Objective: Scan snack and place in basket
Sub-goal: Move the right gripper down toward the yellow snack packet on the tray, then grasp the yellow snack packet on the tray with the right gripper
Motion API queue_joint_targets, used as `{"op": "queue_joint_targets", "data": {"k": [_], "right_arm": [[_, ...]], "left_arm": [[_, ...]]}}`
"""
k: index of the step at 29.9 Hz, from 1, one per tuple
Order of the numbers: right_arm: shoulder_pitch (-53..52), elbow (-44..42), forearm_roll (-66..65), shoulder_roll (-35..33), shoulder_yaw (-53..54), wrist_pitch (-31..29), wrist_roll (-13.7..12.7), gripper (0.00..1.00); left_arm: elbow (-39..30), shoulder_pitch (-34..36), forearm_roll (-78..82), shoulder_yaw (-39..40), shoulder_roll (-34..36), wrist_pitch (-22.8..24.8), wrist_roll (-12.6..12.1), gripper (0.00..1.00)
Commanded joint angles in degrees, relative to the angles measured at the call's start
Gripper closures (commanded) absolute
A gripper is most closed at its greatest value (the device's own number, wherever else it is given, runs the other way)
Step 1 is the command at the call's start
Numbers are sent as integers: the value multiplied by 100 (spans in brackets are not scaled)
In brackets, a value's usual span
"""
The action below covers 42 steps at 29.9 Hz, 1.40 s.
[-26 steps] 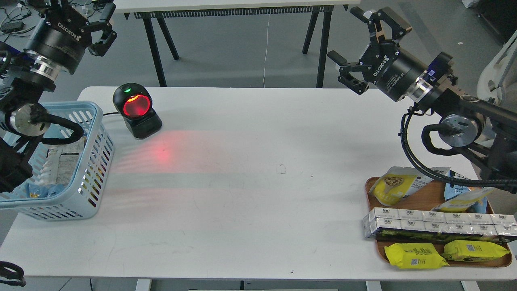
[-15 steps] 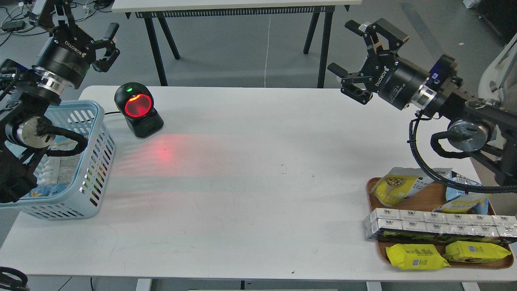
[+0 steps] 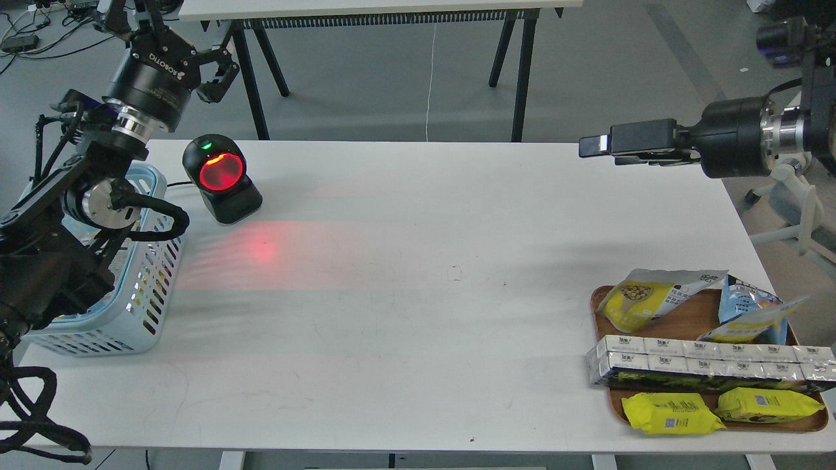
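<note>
Two tables [image 3: 418,313]. One basket [image 3: 147,307] beneath left arm. One tray [image 3: 702,313], well below right gripper [image 3: 597,145], carries snack bags, a row of small boxes, two yellow packets [image 3: 673,412]. Left gripper [image 3: 166,29] spread wide, empty; right seen edge-on, opening unclear. One scanner [image 3: 221,177] below left gripper.
</note>
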<state>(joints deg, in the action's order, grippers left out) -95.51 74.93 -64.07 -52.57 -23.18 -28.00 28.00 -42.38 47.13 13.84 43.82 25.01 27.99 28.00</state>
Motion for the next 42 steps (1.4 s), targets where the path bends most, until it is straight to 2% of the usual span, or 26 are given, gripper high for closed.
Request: {"op": "queue_joint_targets", "data": {"k": [1,7,12,19,28,35,36,39,42], "right_arm": [[-529,338,-1772,-8,-379,0,0,3],[-679,1312,-3864,-350,-424,0,0,3],[-636,2087,-4596,-605,-485,0,0,3],[-232,2140,-5906,-843,-643,0,0,3],[190,1974,-6093,-764,-617,0,0,6],[437,1455,-6093,-448,-573,0,0,24],[480,1402,-6093,-413,-530,0,0,28],[717,1288,-6093,-307,-258,0,0,58],[981,1270,-6093,-254,15,0,0,71]], "left_arm": [[10,42,5,-14,48,1,0,0],[10,24,5,-32,232,1,0,0],[10,15,5,-41,224,1,0,0],[10,6,5,-41,224,1,0,0],[10,-20,5,-32,215,1,0,0],[28,-55,5,-23,224,1,0,0],[36,-64,5,-23,224,1,0,0],[28,-81,5,-23,224,1,0,0],[36,-82,5,-23,224,1,0,0]]}}
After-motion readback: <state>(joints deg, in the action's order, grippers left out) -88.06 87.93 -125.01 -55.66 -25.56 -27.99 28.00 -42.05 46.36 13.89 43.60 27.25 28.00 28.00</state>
